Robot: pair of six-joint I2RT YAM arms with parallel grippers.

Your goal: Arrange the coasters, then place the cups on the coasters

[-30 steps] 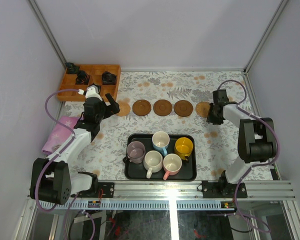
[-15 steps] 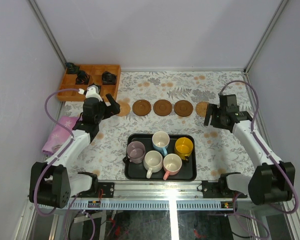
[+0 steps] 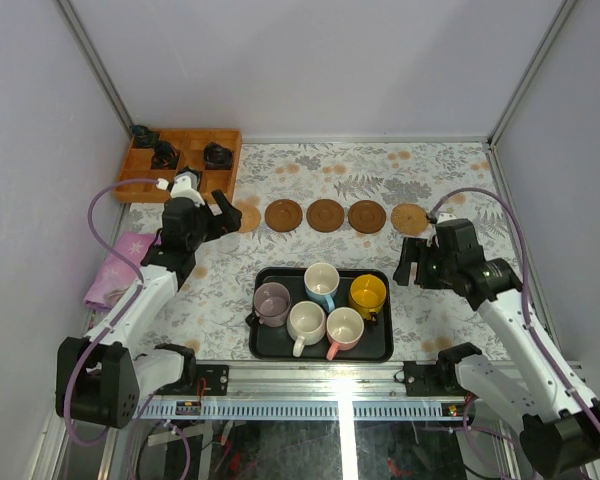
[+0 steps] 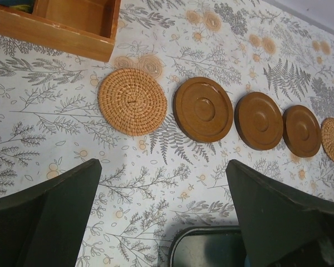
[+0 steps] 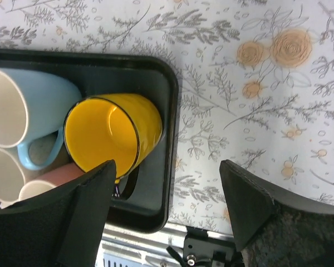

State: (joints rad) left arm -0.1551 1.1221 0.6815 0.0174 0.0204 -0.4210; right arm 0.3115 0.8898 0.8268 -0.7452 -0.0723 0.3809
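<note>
Beyond the black rectangular tray (image 3: 378, 345), five thin round brown coasters (image 3: 325, 215) lie in a row, with woven ones at both ends and smooth wooden ones between. All five small handled mugs (image 3: 306, 322) stand on the tray. At the tray's right edge the right gripper (image 5: 167, 164) hovers beside the yellow mug (image 5: 108, 130), jaws spread wide, nothing between them. In its wrist view the other mugs are cut off or hidden behind a finger. Left of the tray, the left gripper (image 4: 161, 167) hangs wide and empty.

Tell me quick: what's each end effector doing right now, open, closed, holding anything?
Left end effector: open, holding nothing.
Right end effector: open, holding nothing, right by the yellow cup.
</note>
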